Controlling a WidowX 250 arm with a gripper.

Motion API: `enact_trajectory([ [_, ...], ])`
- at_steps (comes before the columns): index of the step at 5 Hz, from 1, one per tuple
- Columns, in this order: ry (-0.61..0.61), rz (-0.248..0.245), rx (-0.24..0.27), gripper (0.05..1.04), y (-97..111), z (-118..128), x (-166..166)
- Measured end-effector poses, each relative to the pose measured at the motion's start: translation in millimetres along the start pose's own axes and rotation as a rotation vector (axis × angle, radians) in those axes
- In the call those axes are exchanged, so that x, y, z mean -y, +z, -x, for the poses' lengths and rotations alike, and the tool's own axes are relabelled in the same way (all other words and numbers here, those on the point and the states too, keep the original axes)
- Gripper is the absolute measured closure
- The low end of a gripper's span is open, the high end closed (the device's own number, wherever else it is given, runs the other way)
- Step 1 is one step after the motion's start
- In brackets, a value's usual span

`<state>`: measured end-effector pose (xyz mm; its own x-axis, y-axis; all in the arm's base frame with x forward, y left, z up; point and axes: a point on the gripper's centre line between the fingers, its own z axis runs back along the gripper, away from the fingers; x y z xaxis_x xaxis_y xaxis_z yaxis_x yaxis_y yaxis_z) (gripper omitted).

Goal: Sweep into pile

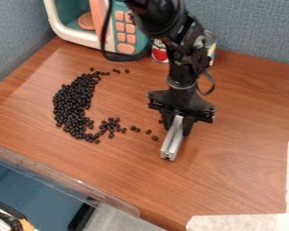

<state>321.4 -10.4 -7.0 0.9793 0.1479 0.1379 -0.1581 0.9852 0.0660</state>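
Camera view: downturned hand (pixel 177 124) grips silver bar (pixel 171 143).

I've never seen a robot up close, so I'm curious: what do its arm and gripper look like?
The arm is black, chunky and jointed, with a thin black cable looping beside the wrist. The gripper is black too, with a wide, angular body.

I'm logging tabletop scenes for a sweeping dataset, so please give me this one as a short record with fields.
Surface: brown wood-grain table
Material to sweep: small black beans
Layout: a dense curved band on the left, thinning into loose beans at both ends
Strays: a few trail toward the metal bar
Tool: that bar, held in the gripper and slanting down toward the near side
Behind: toy microwave, red-and-white can
Pile status: not yet one compact heap
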Motion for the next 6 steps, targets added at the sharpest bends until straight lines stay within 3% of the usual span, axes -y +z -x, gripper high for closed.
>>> enact_trajectory([
  [3, 0.022, -0.048, -0.022, 0.712, -3.1, 3.4, -52.9],
  [6, -0.122, -0.096, -0.068, 0.712, -7.1, 2.9, -90.8],
])
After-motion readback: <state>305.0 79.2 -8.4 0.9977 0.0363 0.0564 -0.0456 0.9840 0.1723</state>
